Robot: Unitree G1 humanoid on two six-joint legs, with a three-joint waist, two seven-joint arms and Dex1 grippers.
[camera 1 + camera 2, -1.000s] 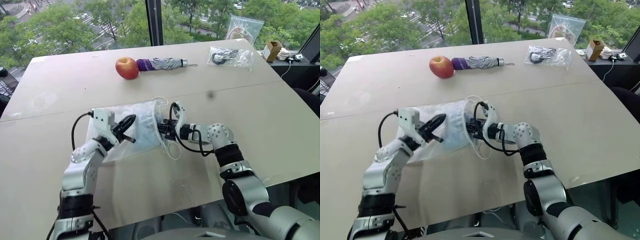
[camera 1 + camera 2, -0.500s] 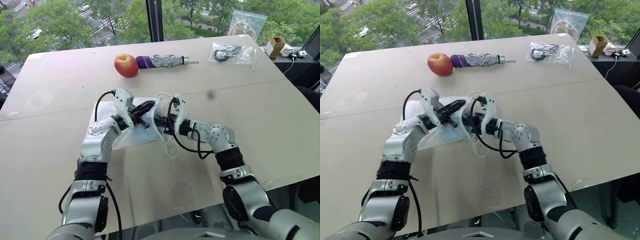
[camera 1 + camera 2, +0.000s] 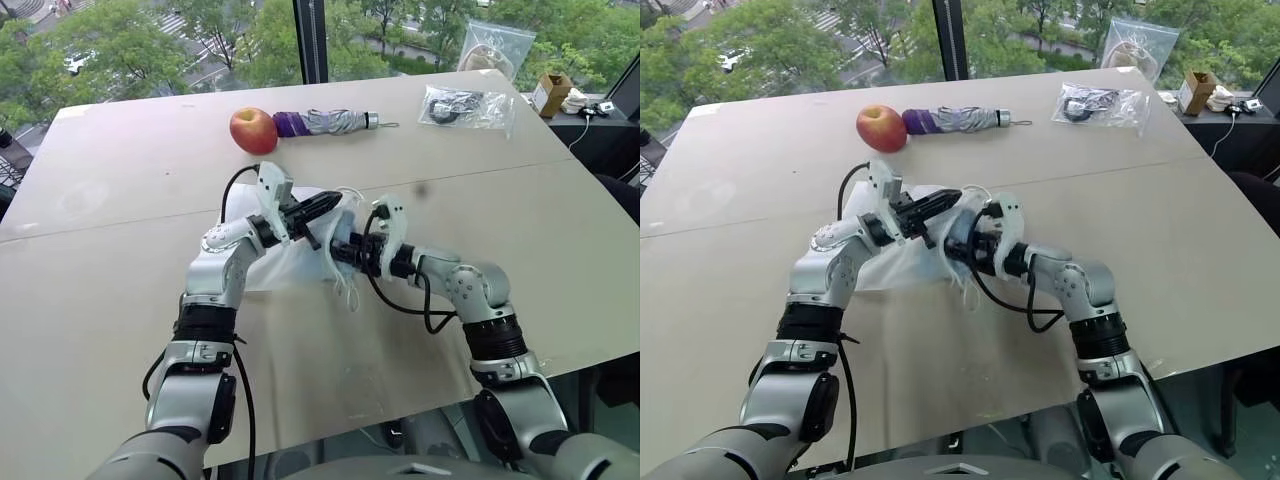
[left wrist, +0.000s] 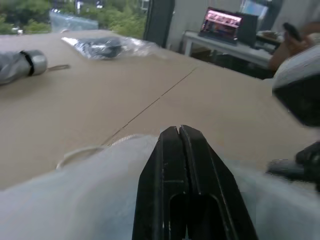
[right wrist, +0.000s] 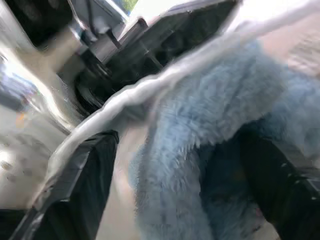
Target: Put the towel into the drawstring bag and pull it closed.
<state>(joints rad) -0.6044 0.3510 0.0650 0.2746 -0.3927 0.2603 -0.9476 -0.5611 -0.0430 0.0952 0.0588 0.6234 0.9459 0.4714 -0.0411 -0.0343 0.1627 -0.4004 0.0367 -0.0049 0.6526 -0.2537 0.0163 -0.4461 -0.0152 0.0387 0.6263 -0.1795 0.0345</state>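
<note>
The white drawstring bag (image 3: 262, 266) lies on the table (image 3: 120, 320) in front of me, its mouth facing my right arm. The light-blue towel (image 5: 200, 130) sits inside that mouth, behind the bag's white hem. My right gripper (image 3: 340, 249) is at the mouth, its fingers (image 5: 75, 195) spread wide on either side of the towel. My left gripper (image 3: 327, 203) is shut and rests over the top of the bag's mouth; in the left wrist view its fingers (image 4: 170, 150) are pressed together above the white fabric. White cord loops (image 3: 346, 290) hang below the mouth.
At the far side lie a red apple (image 3: 254, 131) and a folded grey and purple umbrella (image 3: 326, 124). Further right are a clear plastic bag with a black cable (image 3: 462, 108), another clear bag (image 3: 490, 45) and a small cardboard box (image 3: 548, 95).
My left gripper has travelled right along the bag to its mouth, staying shut. My right gripper has opened and drawn slightly to the right.
</note>
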